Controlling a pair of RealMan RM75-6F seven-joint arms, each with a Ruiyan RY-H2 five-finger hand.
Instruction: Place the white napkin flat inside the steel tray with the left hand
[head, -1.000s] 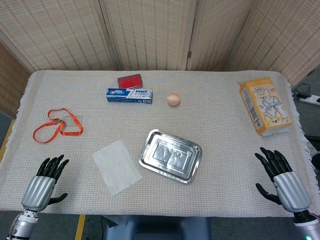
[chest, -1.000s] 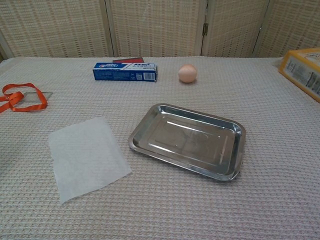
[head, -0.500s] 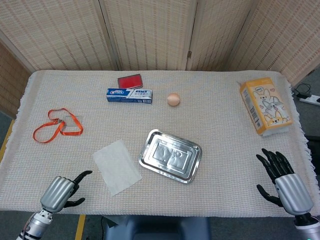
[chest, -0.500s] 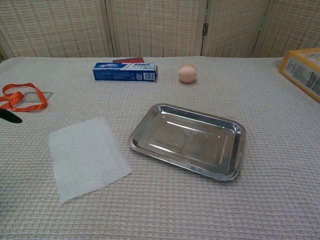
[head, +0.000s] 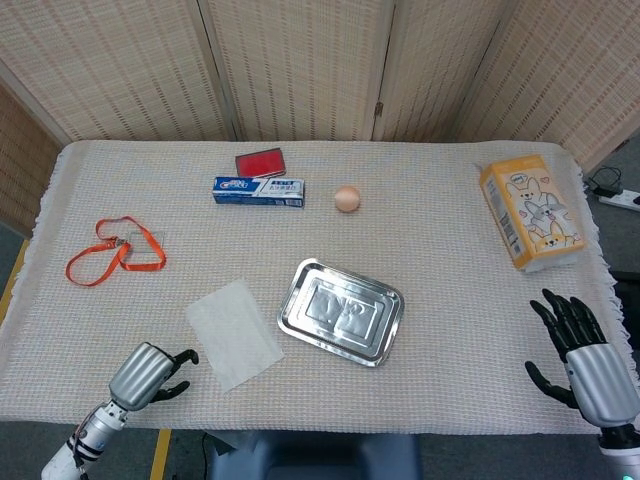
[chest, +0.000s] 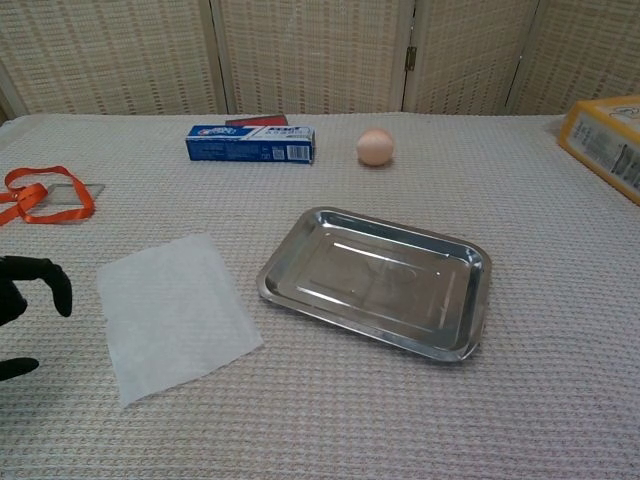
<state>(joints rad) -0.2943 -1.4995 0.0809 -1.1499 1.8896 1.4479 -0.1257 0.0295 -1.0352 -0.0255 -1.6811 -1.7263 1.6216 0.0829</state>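
Strap: an orange strap (head: 113, 251) lies in a loop at the far left of the counter (head: 430, 260).
Left hand: the left hand (head: 150, 371) hovers at the near left edge, just beside the napkin and apart from it; its fingers (chest: 40, 276) are curled forward but spread, holding nothing.
Napkin: the white napkin (head: 233, 333) lies flat on the counter, just left of the tray, not touching it.
Box: a blue box (head: 258, 191) lies at the back, with a red case (head: 260, 161) right behind it.
Tray: the steel tray (head: 340, 311) sits near the middle, turned at a slant, with nothing in it.
Egg: an egg (head: 346, 198) rests behind the tray, well apart from it.
Pack: a yellow pack (head: 530, 211) lies at the far right.
Right hand: the right hand (head: 585, 357) hangs off the near right corner, fingers spread, holding nothing.
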